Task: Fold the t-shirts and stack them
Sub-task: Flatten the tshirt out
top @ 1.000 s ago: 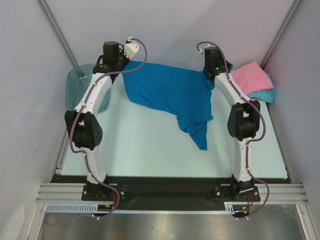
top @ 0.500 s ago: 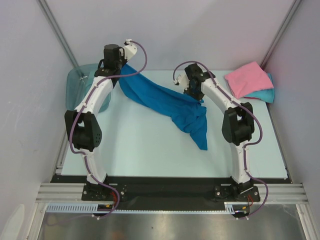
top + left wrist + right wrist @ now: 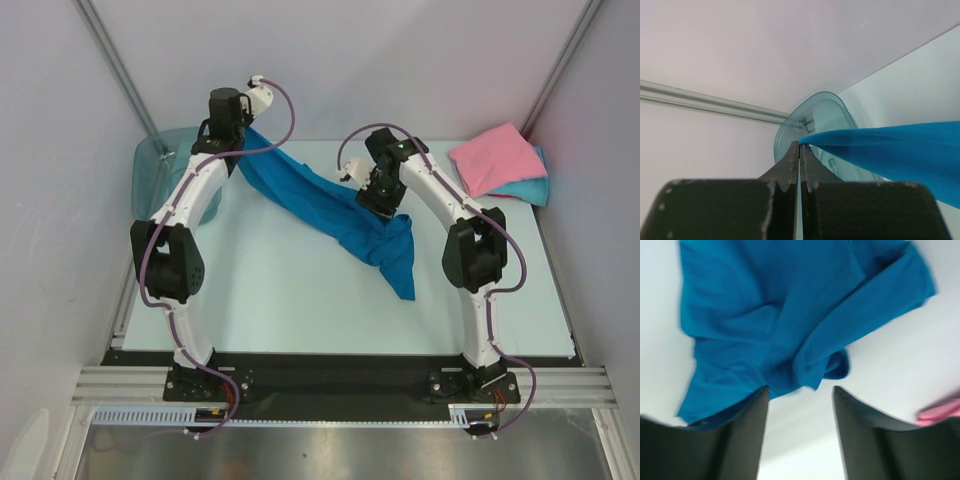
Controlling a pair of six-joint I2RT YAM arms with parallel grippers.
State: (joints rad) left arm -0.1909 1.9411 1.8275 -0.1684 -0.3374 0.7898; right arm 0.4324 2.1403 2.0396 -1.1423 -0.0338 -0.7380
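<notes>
A deep blue t-shirt (image 3: 330, 205) hangs in a bunched diagonal band from the back left down to the table's middle. My left gripper (image 3: 233, 142) is raised at the back left, shut on one corner of it. The left wrist view shows the jaws pressed together at the left gripper (image 3: 800, 145) with the blue t-shirt (image 3: 890, 150) stretching off to the right. My right gripper (image 3: 374, 196) hovers over the lower heap, open. In its wrist view the right gripper (image 3: 800, 390) has bare table between its fingers and the blue t-shirt (image 3: 775, 315) just beyond. A folded pink t-shirt (image 3: 493, 156) lies on a turquoise t-shirt (image 3: 532, 190) at the back right.
A translucent teal bin (image 3: 158, 168) stands at the back left beside the left arm, and the bin (image 3: 825, 112) also fills the space behind the left fingers. The enclosure walls close in on both sides. An edge of pink cloth (image 3: 940, 412) shows at the right in the right wrist view.
My right gripper has opened and let go of the blue shirt's corner, moving left and nearer over the table. The shirt has collapsed from a spread sheet into a diagonal band.
</notes>
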